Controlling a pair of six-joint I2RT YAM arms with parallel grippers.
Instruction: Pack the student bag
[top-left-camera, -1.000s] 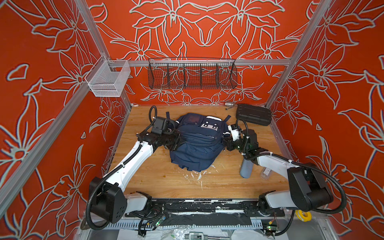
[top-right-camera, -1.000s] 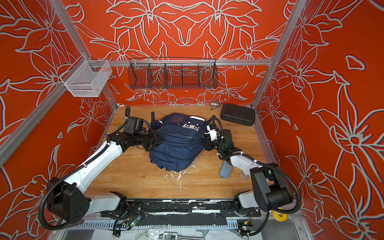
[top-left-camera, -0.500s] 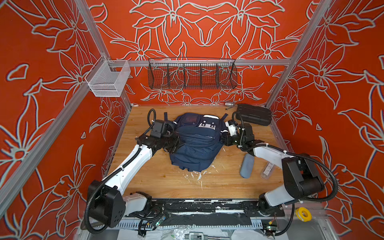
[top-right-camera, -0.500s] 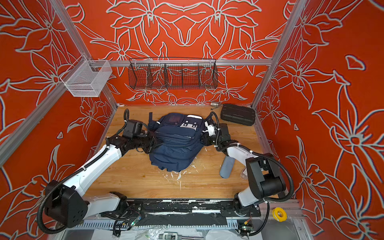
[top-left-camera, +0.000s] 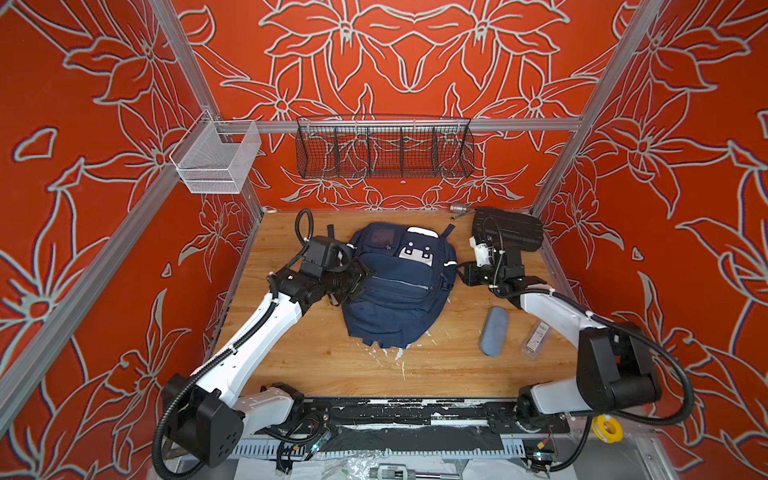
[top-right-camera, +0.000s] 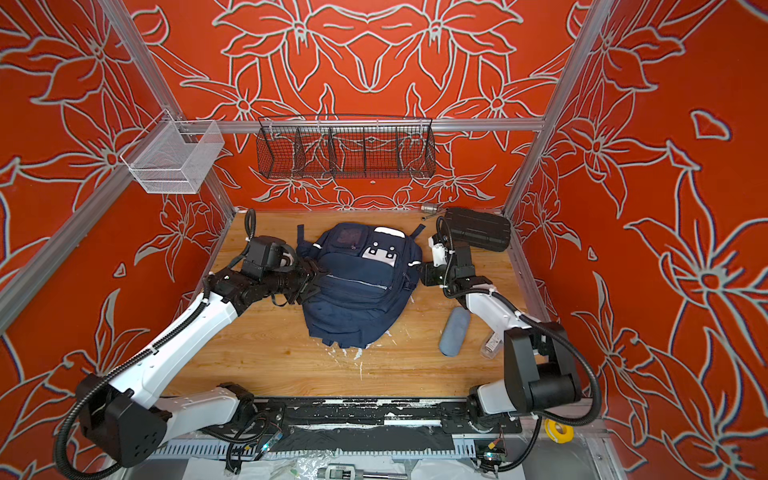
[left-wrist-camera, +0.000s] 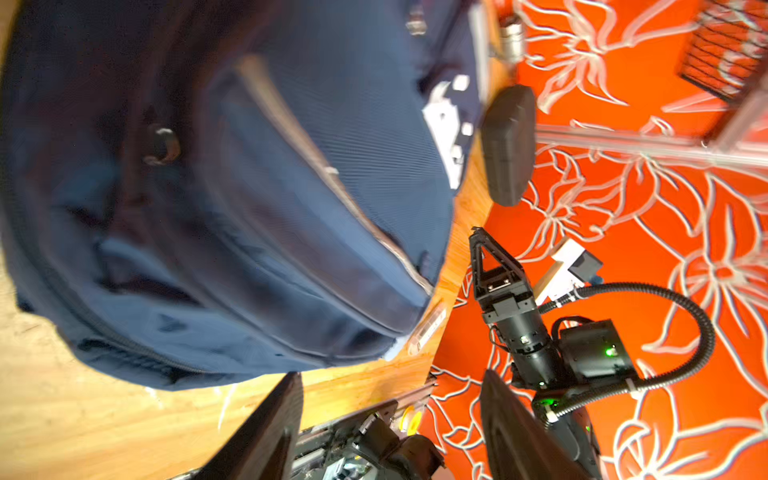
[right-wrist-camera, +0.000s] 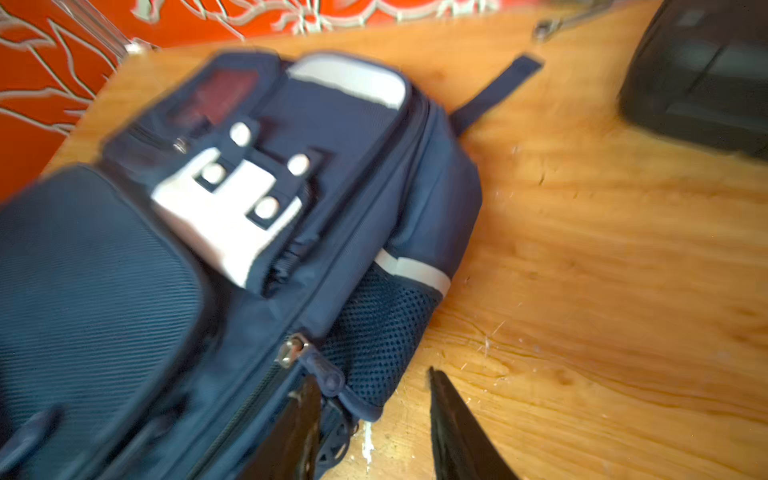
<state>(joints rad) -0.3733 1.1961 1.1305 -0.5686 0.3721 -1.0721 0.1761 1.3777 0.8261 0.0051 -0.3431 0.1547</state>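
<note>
Student bag (top-left-camera: 399, 291) lying lengthwise between two parted, empty end effectors.
Left end effector (top-left-camera: 360, 279) at one flank; right end effector (top-left-camera: 463, 274) just beside the opposite flank's zip pull (right-wrist-camera: 320, 370).

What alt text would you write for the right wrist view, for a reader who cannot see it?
A navy student bag lies on a wooden table, a zip pull close to the camera. The right gripper is open beside that pull, holding nothing. A black case sits beyond.
</note>
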